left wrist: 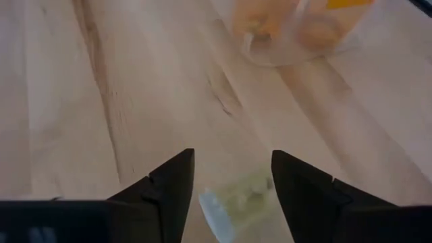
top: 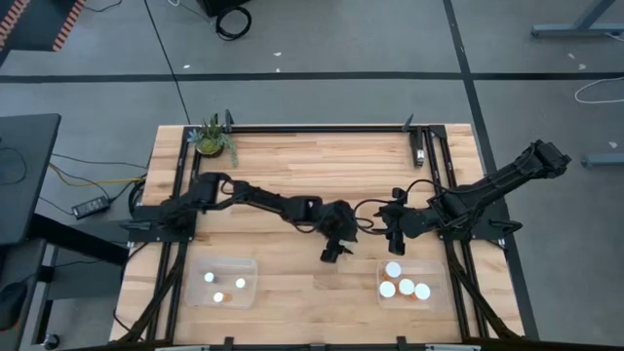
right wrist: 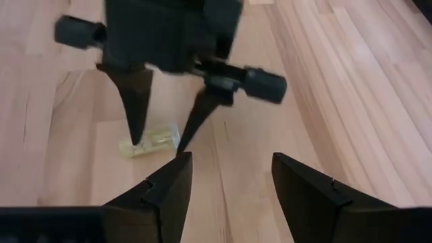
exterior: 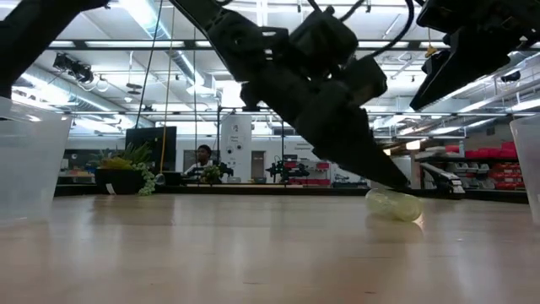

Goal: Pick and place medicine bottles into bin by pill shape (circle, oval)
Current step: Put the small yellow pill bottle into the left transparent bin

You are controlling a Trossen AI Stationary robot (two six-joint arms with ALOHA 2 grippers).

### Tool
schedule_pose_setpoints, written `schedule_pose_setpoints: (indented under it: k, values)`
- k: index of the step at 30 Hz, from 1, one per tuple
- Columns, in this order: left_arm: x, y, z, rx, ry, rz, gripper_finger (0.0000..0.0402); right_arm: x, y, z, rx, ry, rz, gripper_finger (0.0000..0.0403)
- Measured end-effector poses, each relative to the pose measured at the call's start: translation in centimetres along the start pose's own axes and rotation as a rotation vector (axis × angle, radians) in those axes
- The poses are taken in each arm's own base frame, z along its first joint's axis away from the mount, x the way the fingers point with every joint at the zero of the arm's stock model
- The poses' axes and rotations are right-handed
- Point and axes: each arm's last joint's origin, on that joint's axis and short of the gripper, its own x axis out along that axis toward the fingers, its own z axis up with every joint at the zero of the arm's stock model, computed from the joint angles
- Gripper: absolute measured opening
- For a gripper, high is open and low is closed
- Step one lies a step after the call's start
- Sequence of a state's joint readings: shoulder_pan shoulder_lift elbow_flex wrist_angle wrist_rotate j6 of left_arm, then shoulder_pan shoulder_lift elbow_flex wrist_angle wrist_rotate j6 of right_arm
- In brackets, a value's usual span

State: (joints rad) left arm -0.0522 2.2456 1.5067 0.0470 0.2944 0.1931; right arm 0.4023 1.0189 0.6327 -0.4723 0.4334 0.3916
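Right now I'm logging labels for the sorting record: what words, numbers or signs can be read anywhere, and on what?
None can be read.
Small clear bottle lying on the table: no legible label.
White bottle caps in the right bin: blank from above.
Room signs behind, low view: too blurred.

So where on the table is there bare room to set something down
Bare wood runs along the far side, between the plant and the right rail, and at the front between the left bin and right bin. The middle is crowded: the left gripper straddles a clear bottle.
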Motion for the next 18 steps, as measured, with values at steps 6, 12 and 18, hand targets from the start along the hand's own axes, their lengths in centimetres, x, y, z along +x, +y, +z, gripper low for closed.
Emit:
schedule_pose_setpoints:
  k: [6,12,18]
  values:
    - [0.1,0.6,-0.8,-0.04,0.034,-0.091,0.0203,0.0,0.0,0.0,-0.002,-0.001,-0.001,0.0211]
    - [0.0,0.2,-1.8,-0.098,0.131,-0.142,0.0195,0.0,0.0,0.0,-0.009,-0.002,-0.004,0.0211]
    - [0.2,-0.7,-1.7,-0.084,0.143,-0.143,0.019,0.0,0.0,0.0,-0.006,-0.002,-0.004,0.0211]
